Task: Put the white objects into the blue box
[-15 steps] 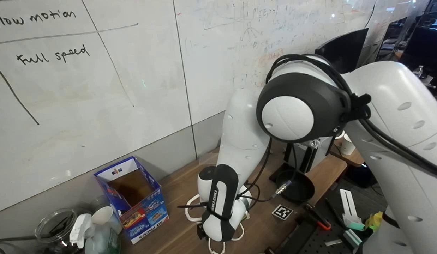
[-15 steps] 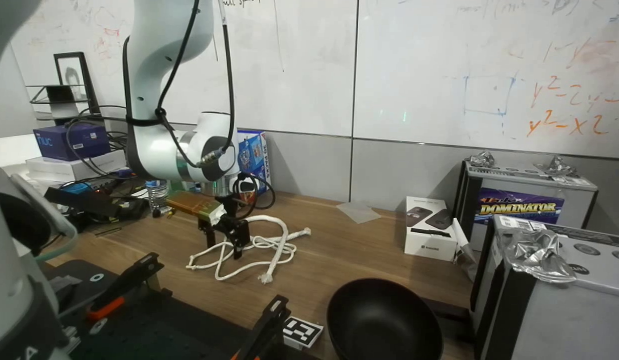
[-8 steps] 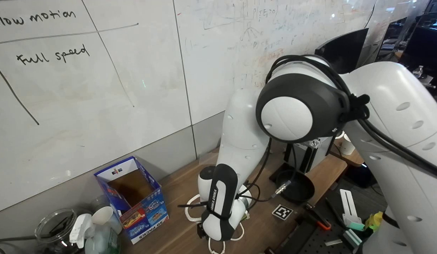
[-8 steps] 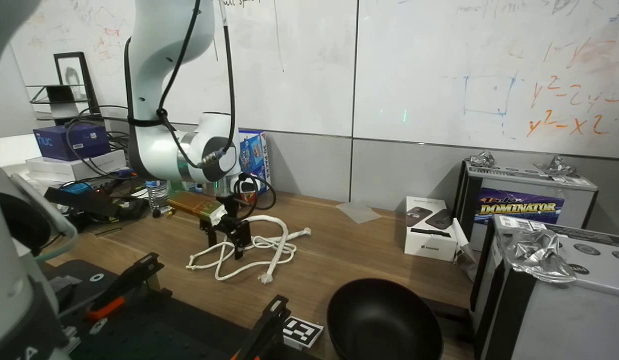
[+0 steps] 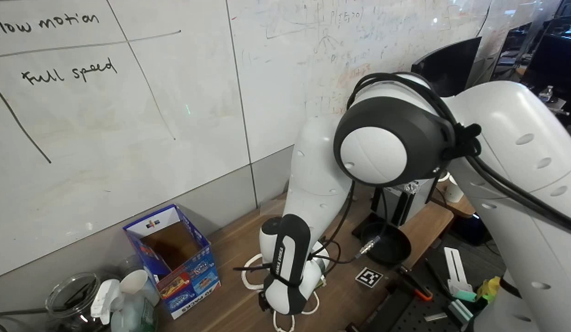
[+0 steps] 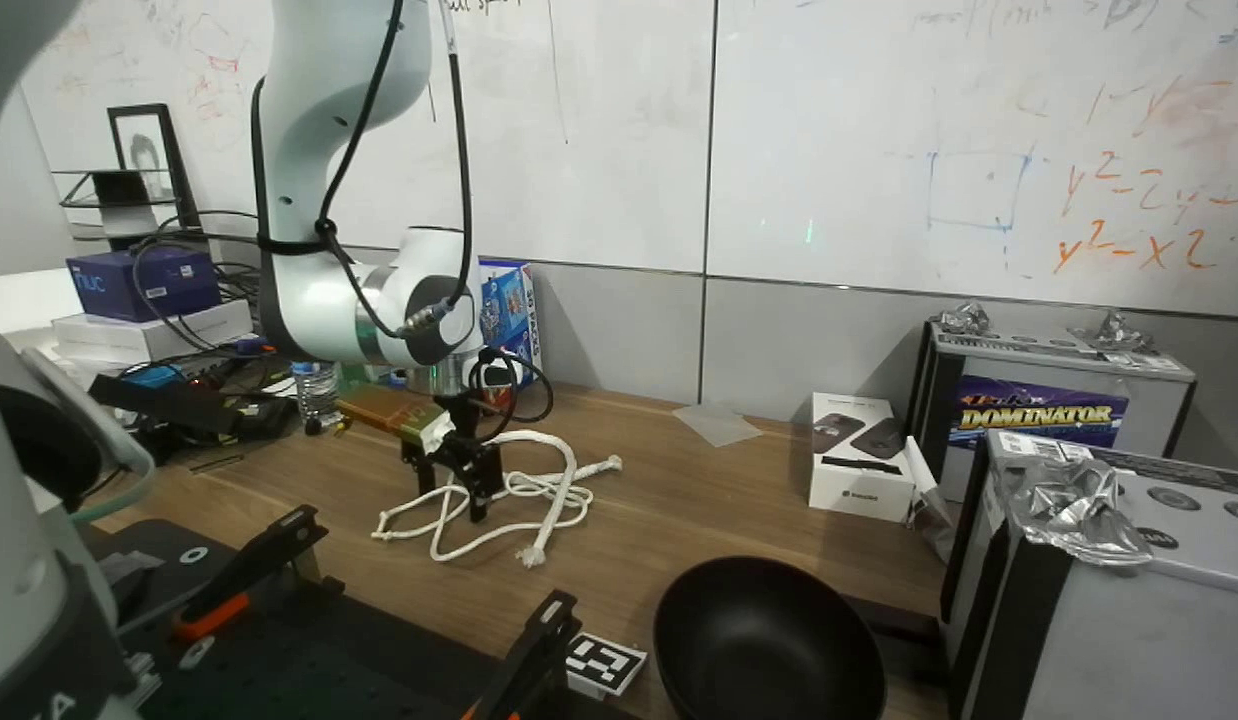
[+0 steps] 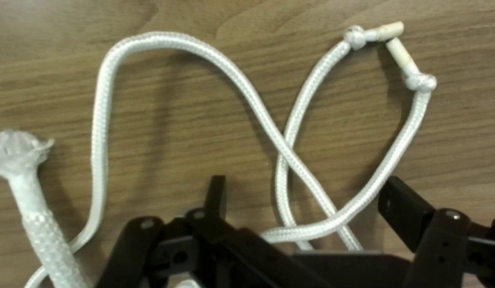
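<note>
White cords lie loosely coiled on the wooden table in an exterior view [image 6: 556, 508], partly hidden under the arm in an exterior view [image 5: 243, 278]. In the wrist view the white cord [image 7: 167, 39] makes crossing loops with knotted ends; a thicker frayed end [image 7: 29, 192] lies at left. My gripper [image 7: 306, 186] is open, its fingers apart on either side of several cord strands; it also shows low over the coil in an exterior view [image 6: 451, 502]. The blue box [image 5: 193, 279] stands open-topped by the whiteboard wall, with bare brown inside visible; it is partly behind the arm in an exterior view [image 6: 509, 310].
A spray bottle [image 5: 131, 318], a cup [image 5: 139, 287] and a clear jar [image 5: 66, 306] stand beside the blue box. A black bowl [image 6: 764, 640], a white phone box [image 6: 859, 480] and grey metal boxes [image 6: 1109, 620] stand on the table. A printed marker [image 6: 604, 664] is near the bowl.
The arm and gripper have shifted a little toward the right in an exterior view. The cords and the blue box have not moved.
</note>
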Robot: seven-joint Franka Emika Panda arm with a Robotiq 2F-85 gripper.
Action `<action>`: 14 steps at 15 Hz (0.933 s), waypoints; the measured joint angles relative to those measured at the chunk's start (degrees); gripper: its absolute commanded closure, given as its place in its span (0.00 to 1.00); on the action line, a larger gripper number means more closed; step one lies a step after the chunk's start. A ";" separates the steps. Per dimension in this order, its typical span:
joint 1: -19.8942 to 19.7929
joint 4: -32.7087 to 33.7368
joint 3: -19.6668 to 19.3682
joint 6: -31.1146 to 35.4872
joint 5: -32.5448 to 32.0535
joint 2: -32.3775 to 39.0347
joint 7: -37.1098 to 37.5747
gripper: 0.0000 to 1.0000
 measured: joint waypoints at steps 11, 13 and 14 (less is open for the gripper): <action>0.17 0.18 -0.07 1.42 0.03 -0.20 -0.27 0.99; 0.27 0.20 -0.14 1.43 0.03 -0.20 -0.35 0.96; 0.27 0.21 -0.13 1.40 0.03 -0.20 -0.48 0.96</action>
